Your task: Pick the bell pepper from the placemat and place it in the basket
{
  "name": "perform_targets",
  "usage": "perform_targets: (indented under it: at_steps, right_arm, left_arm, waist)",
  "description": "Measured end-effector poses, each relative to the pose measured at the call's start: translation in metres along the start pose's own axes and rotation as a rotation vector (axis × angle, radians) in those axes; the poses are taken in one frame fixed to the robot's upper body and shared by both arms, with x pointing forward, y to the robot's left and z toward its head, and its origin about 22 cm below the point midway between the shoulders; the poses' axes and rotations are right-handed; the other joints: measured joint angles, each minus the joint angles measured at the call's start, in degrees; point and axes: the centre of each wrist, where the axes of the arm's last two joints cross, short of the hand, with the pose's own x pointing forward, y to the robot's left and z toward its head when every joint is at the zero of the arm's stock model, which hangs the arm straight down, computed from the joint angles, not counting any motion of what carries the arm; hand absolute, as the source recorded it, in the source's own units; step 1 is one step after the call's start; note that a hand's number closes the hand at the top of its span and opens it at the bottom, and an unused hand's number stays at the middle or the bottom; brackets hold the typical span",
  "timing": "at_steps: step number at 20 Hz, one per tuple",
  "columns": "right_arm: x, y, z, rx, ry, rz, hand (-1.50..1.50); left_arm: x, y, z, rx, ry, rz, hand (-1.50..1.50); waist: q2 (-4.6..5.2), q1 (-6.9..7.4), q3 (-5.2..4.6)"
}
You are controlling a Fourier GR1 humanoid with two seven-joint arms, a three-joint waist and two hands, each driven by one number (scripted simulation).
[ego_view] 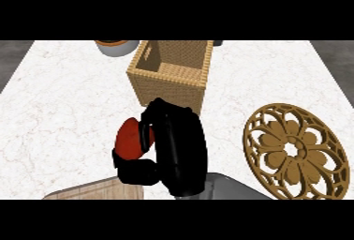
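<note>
Grey forearm (224, 187) enters from the lower edge, just right of centre, and carries the right hand (176, 150), black, raised above the counter (62, 103). Hand seen from its back and side, fingers and thumb curled round the red pepper (131, 138). Pepper shows only at the hand's left side, as a rounded red bulge; the rest is hidden behind the fingers. Thumb (138, 171) wraps under the pepper from below.

Basket (173, 70): woven, tan, square-mouthed, upright, standing on the counter beyond the hand. Hand's upper fingertips overlap the lower part of the basket's near wall in this view; cannot tell whether they touch it. Pepper sits short of the basket, to the lower left of its near wall, not inside it. Basket interior is partly shadowed but visible; it is empty.

Placemat (294, 152): round, brown, openwork flower pattern, flat on the counter to the right of the basket and nearer than it, well clear of the hand.

Wooden board (90, 191): pale corner at the lower edge, left of and nearer than the basket, partly under the hand.

Bowl (114, 46): orange rim, grey-white outside, cut off at the top edge just left of the basket.

Counter is pale marble, dark floor strips at both far corners.
</note>
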Motion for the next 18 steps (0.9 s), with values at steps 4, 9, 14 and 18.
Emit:
perform_targets:
  at_steps: [4,9,14,18]
  right_arm:
    - [0.004,-0.005,-0.017,-0.07,0.02,0.025,1.5]
    - [0.008,-0.015,-0.04,-0.171,0.035,0.034,1.5]
    - [0.011,-0.028,-0.064,-0.274,0.06,0.035,1.5]
    - [0.009,-0.035,-0.081,-0.327,0.101,0.043,1.5]
  left_arm:
    - [0.0,0.0,0.0,0.006,-0.007,0.001,0.0]
    - [0.0,0.0,0.0,0.007,-0.014,0.005,0.0]
    - [0.0,0.0,-0.001,0.01,-0.025,0.005,0.0]
    - [0.0,0.0,-0.001,0.014,-0.03,0.006,0.0]
  waist:
    - [0.33,0.05,0.0]
    - [0.69,0.06,0.03]
    - [0.98,0.2,0.07]
    - [1.31,0.21,0.15]
